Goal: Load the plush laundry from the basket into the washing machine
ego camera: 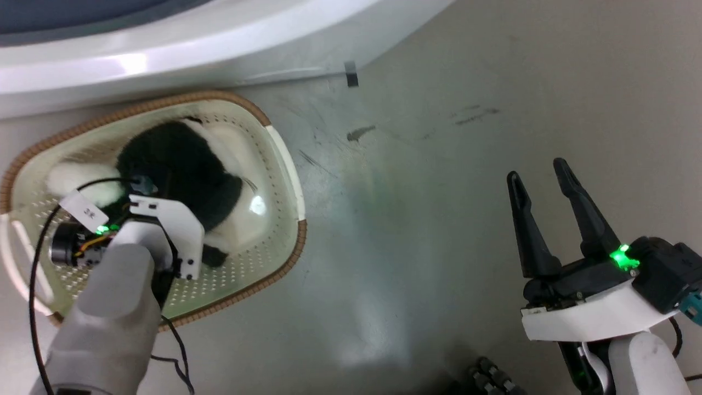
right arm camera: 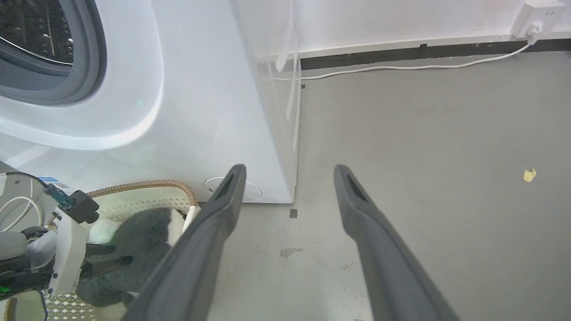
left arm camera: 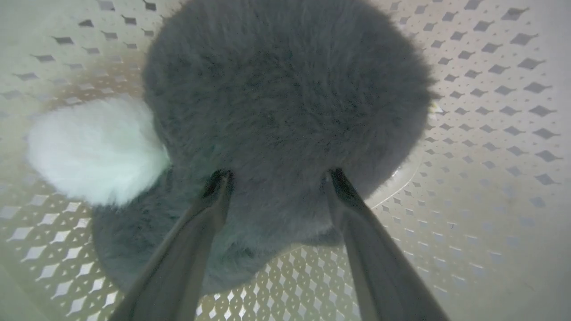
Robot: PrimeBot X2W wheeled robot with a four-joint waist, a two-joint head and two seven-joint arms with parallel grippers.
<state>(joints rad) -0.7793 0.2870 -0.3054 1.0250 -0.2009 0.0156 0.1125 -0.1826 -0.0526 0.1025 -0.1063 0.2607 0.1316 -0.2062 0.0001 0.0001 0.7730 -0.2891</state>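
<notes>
The plush laundry (ego camera: pixel 181 164) lies in the basket (ego camera: pixel 285 258), mostly black fur with a white patch (left arm camera: pixel 89 147). My left gripper (left arm camera: pixel 279 178) reaches down into the basket and is open, both fingertips pressed into the black fur (left arm camera: pixel 285 89) with the lump between them. The perforated basket wall (left arm camera: pixel 490 111) surrounds it. The basket stands on the floor right in front of the washing machine (ego camera: pixel 164 49). My right gripper (ego camera: pixel 536 170) hovers open over bare floor to the right, holding nothing. In the right wrist view the drum (right arm camera: pixel 31 26) shows behind the grey seal (right arm camera: pixel 84 67).
Grey floor (ego camera: pixel 439 219) stretches right of the basket. A white cable (right arm camera: pixel 401 67) runs along the wall's base to a socket (right arm camera: pixel 539 11). A small yellow scrap (right arm camera: pixel 529 175) lies on the floor. A black tape mark (ego camera: pixel 351 74) sits by the washer's corner.
</notes>
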